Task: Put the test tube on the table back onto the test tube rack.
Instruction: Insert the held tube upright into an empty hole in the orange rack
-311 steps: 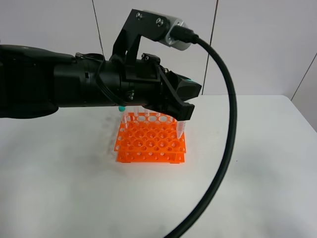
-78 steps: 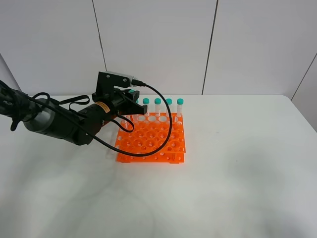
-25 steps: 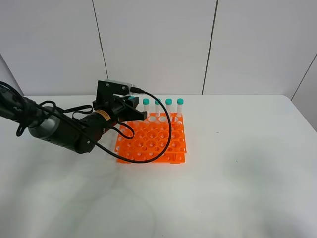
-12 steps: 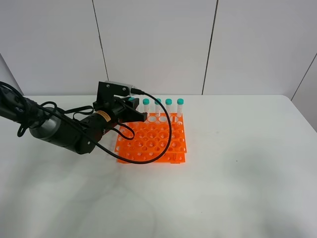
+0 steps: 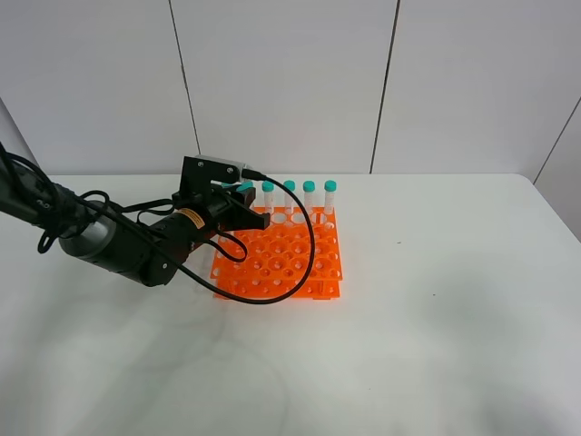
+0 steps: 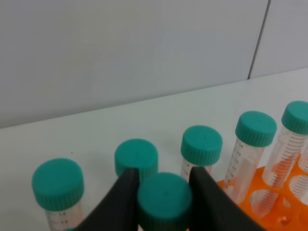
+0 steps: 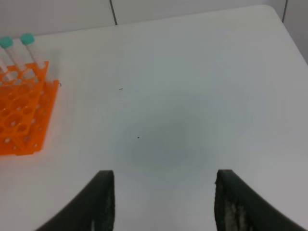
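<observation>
I see a plain white tabletop [image 5: 436, 318] against pale panelled walls [image 5: 281, 82]; my left gripper [image 6: 163, 185] clamps a test tube [image 6: 164, 199], the right gripper [image 7: 161, 202] is spread and holds nothing.

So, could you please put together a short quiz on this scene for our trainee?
1. True or false: the left gripper is shut on a tube.
2. What colour is the rack? A) blue B) orange C) white
3. Fill in: the right gripper hangs open over the bare ____.

Key: 1 true; 2 B; 3 table.
</observation>
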`<state>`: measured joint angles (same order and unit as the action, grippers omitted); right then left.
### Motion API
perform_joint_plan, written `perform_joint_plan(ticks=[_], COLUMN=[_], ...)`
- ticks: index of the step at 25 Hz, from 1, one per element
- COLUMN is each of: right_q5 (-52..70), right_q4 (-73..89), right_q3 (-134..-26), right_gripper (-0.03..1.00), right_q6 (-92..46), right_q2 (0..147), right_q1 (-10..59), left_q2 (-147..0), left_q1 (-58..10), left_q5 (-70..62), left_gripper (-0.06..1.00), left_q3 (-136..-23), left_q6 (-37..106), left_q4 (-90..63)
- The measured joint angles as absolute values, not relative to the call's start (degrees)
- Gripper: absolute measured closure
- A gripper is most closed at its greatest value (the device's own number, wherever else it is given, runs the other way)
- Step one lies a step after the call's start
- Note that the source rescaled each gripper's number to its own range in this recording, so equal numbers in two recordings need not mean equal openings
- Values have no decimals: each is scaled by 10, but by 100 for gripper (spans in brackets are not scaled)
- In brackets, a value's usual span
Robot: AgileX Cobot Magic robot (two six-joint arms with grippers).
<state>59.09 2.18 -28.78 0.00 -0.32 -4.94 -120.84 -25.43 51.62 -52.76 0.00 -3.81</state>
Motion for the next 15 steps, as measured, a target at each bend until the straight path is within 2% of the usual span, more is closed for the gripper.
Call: perform_joint_plan(ticks=[15], right_q5=[591], right_q4=[22], right_q3=[-288], right_gripper=[43], right_q6=[0], right_q2=[-3], right_q1=[-49], left_q2=[-1231], left_q1=[-256], left_q5=[528], left_gripper=[94], left_q3=[-528], left_q6=[4], left_q4=[-36])
